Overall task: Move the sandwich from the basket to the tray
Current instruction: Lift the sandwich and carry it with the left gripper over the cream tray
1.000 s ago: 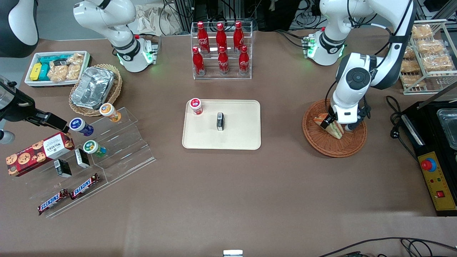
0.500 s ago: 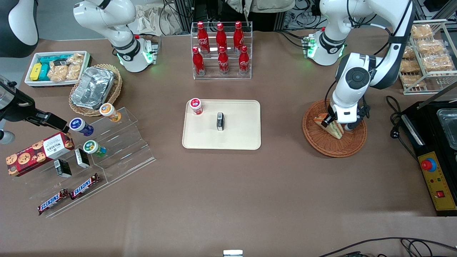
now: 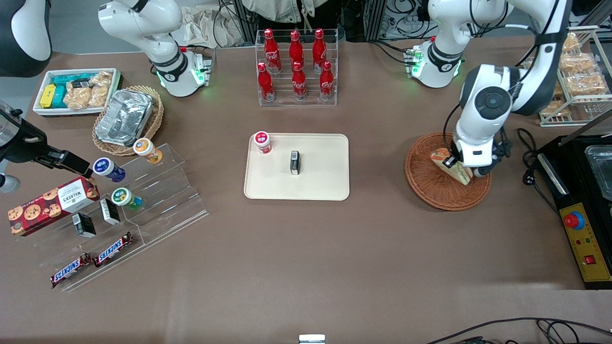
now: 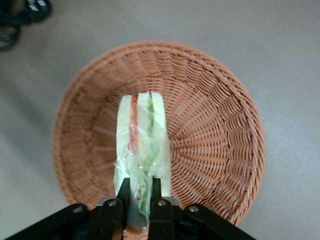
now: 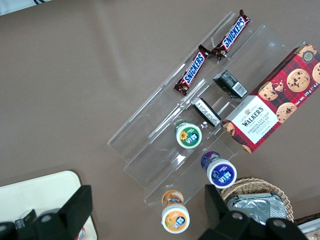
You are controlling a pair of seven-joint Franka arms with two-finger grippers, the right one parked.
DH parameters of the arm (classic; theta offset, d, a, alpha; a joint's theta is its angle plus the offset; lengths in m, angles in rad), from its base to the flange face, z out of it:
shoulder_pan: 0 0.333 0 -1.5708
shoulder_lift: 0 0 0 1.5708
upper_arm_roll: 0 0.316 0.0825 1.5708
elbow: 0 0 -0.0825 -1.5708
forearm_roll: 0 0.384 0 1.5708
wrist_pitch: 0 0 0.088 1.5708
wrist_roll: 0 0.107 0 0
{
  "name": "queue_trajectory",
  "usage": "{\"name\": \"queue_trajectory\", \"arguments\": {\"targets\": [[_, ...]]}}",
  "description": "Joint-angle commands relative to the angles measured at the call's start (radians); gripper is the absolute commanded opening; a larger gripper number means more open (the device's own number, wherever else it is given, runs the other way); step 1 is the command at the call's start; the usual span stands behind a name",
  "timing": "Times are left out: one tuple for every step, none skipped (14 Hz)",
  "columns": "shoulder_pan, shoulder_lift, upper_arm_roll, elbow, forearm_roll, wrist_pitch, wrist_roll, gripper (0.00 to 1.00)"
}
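My left gripper (image 3: pixel 463 168) (image 4: pixel 141 204) is shut on the sandwich (image 3: pixel 451 165) (image 4: pixel 142 142), a plastic-wrapped wedge of pale bread with red and green layers. The sandwich hangs lifted above the reddish-brown wicker basket (image 3: pixel 430 184) (image 4: pixel 210 115), clear of its floor. The basket sits toward the working arm's end of the table. The cream tray (image 3: pixel 325 177) lies in the table's middle, carrying a red-capped cup (image 3: pixel 262 142) and a small black box (image 3: pixel 295 162).
A rack of red cola bottles (image 3: pixel 296 67) stands farther from the front camera than the tray. A black machine (image 3: pixel 581 205) and a wire shelf of pastries (image 3: pixel 573 71) flank the basket. Acrylic steps with snacks (image 3: pixel 119 205) and a foil-container basket (image 3: pixel 126 119) lie toward the parked arm's end.
The gripper has risen with the sandwich, lifting it off the basket floor and shifting slightly toward the working arm's end. The basket stayed put.
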Motion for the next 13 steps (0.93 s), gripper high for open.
{"name": "queue_trajectory", "arguments": {"targets": [[0.002,-0.031,0.005,0.141,-0.034,-0.242,0.165,0.00],[0.002,-0.034,0.022,0.206,-0.053,-0.338,0.245,0.00],[0.001,-0.033,0.045,0.272,-0.074,-0.412,0.321,0.00],[0.001,-0.031,0.056,0.326,-0.093,-0.467,0.384,0.00],[0.002,-0.031,0.056,0.366,-0.097,-0.509,0.420,0.00],[0.001,-0.034,0.056,0.391,-0.097,-0.541,0.429,0.00],[0.001,-0.037,0.056,0.417,-0.099,-0.565,0.442,0.00],[-0.001,-0.039,0.054,0.448,-0.099,-0.596,0.486,0.00],[-0.001,-0.039,0.054,0.480,-0.101,-0.637,0.550,0.00],[-0.001,-0.037,0.054,0.518,-0.105,-0.680,0.633,0.00],[-0.001,-0.037,0.056,0.547,-0.105,-0.713,0.715,0.00],[0.001,-0.039,0.056,0.566,-0.105,-0.736,0.782,0.00],[0.002,-0.039,0.056,0.581,-0.107,-0.754,0.828,0.00]]}}
